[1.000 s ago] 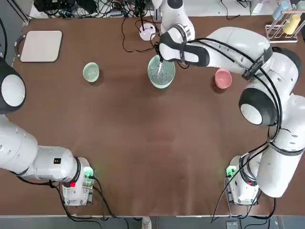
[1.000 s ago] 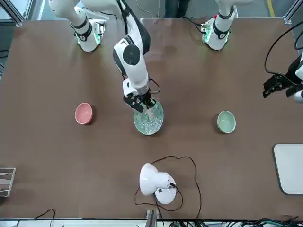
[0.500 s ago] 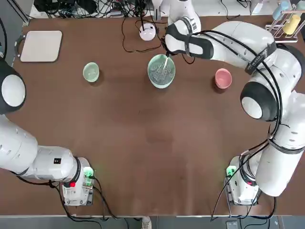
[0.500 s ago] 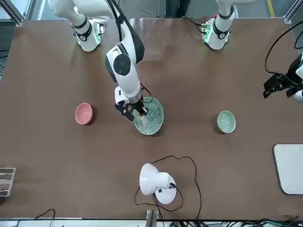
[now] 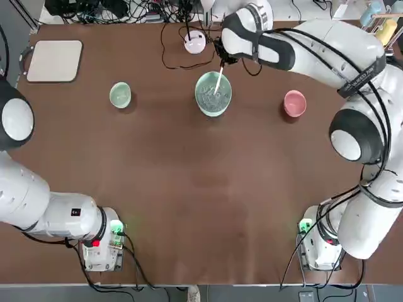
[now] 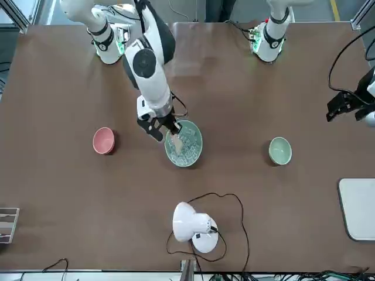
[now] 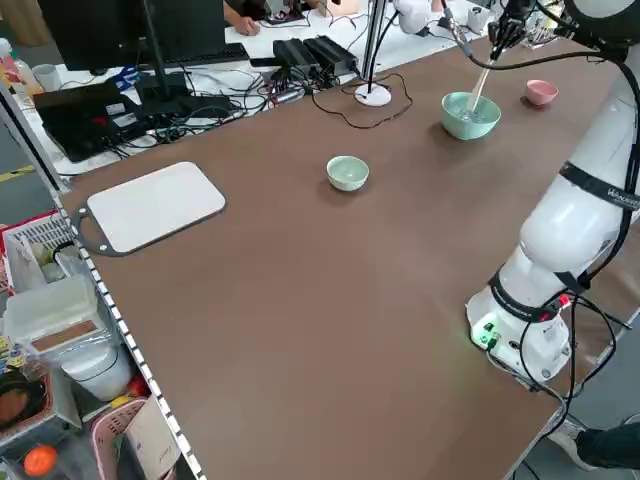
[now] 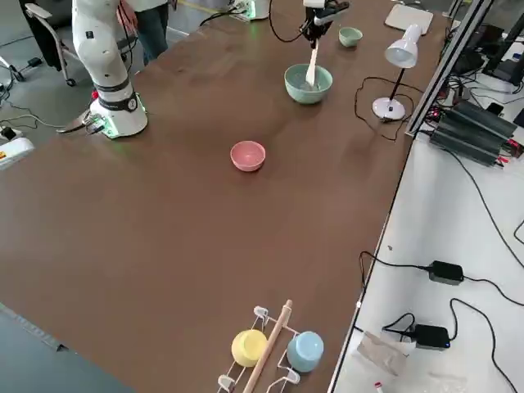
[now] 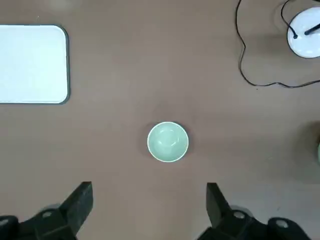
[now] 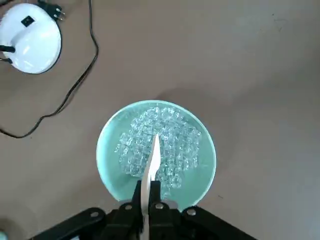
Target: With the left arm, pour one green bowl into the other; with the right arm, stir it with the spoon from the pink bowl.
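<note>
The wide mint-green bowl (image 5: 213, 94) (image 6: 184, 144) holds clear cubes (image 10: 165, 137). My right gripper (image 5: 221, 61) (image 10: 146, 202) hangs over the bowl, shut on the handle of the pale wooden spoon (image 5: 218, 80) (image 10: 150, 162). The spoon slants down with its blade in the cubes. At the left stands the small sage-green bowl (image 5: 119, 95) (image 9: 167, 142), upright and empty. High above it my left gripper (image 9: 148, 205) (image 6: 344, 105) is open and holds nothing. The pink bowl (image 5: 295, 104) (image 6: 104, 140) sits empty to the right.
A white desk lamp (image 6: 193, 225) with its round base (image 5: 195, 43) and black cable stands just beyond the wide bowl. A white board (image 5: 54, 60) lies at the far left corner. A rack with a yellow and a blue cup (image 8: 270, 348) is at the far right corner.
My right gripper has risen a little over the wide bowl, still holding the spoon. The left arm has not moved.
</note>
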Robot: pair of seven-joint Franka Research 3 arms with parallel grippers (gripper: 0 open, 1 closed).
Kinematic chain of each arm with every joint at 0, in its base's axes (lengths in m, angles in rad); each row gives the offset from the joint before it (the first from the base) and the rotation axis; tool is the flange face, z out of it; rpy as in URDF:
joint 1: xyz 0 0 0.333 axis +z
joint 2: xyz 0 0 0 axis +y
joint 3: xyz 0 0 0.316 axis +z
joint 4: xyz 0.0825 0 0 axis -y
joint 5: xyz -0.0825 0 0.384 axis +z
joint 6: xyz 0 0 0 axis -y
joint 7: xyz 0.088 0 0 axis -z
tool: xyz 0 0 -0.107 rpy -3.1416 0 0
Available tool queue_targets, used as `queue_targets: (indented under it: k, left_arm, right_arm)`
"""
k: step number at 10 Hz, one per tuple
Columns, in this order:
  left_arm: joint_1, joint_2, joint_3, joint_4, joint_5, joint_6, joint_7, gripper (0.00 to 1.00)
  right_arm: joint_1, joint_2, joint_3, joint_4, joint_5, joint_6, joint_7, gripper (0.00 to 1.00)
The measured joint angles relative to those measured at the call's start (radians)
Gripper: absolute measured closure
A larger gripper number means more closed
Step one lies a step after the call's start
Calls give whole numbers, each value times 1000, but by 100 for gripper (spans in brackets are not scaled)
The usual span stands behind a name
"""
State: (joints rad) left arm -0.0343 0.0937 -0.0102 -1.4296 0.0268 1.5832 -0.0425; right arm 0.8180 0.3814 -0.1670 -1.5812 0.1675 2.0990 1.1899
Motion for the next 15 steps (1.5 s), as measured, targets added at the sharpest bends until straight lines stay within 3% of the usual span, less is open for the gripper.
queue_targets:
  k: [3, 10, 15]
  left_arm:
    - [-5, 0, -9, 0, 0, 0, 0, 0]
    - [2, 0, -26, 1, 2, 0, 0, 0]
    - [2, 0, -26, 1, 2, 0, 0, 0]
  right_arm:
    - [-17, -45, -1, 1, 20, -43, -69, 95]
    - [-239, -179, -9, -2, 174, -281, -469, 95]
    - [-381, -218, -12, -99, 209, -322, -723, 95]
